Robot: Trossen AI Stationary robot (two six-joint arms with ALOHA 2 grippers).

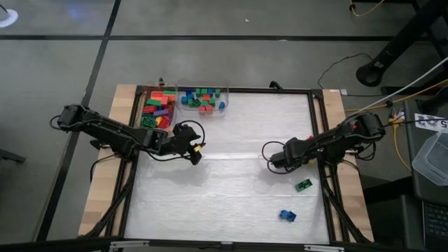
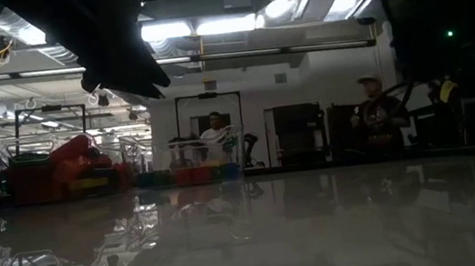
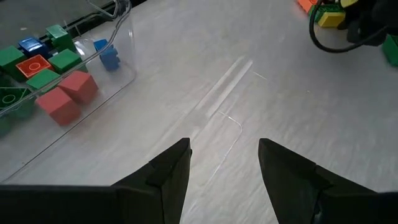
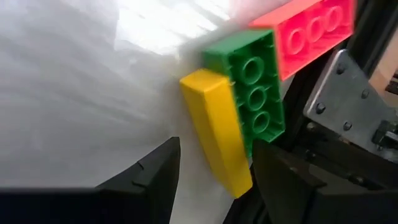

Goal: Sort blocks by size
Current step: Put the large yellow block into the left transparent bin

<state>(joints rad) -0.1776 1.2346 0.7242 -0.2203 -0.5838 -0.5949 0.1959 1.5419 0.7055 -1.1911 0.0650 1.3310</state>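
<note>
My right gripper [image 1: 273, 158] [image 4: 217, 144] is open and tilted down over a yellow long block [image 4: 214, 130]. That block lies side by side with a green one [image 4: 252, 106] and a red one [image 4: 311, 31]. Its fingers stand either side of the yellow block's near end, with no touch showing. The arm hides these three in the high view. My left gripper [image 1: 194, 151] [image 3: 224, 155] hangs open over bare table. A green block [image 1: 303, 185] and a blue block [image 1: 288, 215] lie loose near the right front.
At the far edge stand two clear bins: one with long blocks [image 1: 157, 108], one with small blocks [image 1: 203, 99] [image 3: 56, 81]. A dark frame with a metal bracket [image 4: 342, 93] runs beside the three blocks. Two people stand in the room beyond [image 2: 217, 136].
</note>
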